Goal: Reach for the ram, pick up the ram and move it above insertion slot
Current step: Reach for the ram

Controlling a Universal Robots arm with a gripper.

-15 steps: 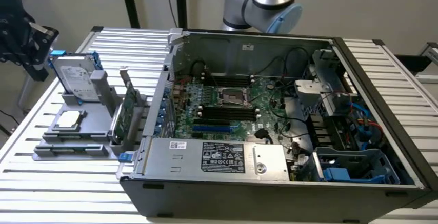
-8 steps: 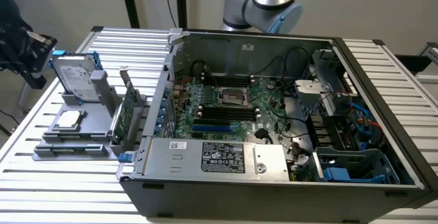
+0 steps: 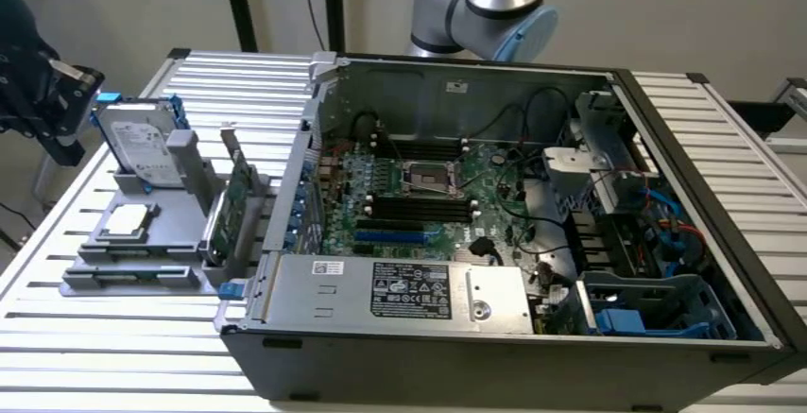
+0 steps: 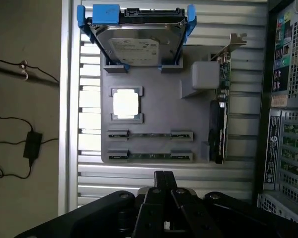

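Note:
Two thin ram [image 4: 150,135] sticks stand on edge in the slots of a grey holder [image 4: 159,106], one behind the other [image 4: 150,155]. In the exterior view the ram [image 3: 136,269] sits at the holder's front end, on the left. My gripper [image 4: 164,174] hovers above the table just off the holder's ram end, fingers shut together with nothing between them. Seen from the exterior camera, the gripper [image 3: 60,144] is a dark shape at the far left, above and beside the holder. The black memory slots [image 3: 410,207] lie on the motherboard inside the open computer case [image 3: 505,337].
The holder also carries a silver hard drive [image 4: 136,44] in blue brackets, a square processor [image 4: 126,103] and a green expansion card [image 4: 219,119] with a metal bracket. The case wall [image 3: 297,177] rises right beside the holder. A slatted metal table [image 3: 113,347] is underneath.

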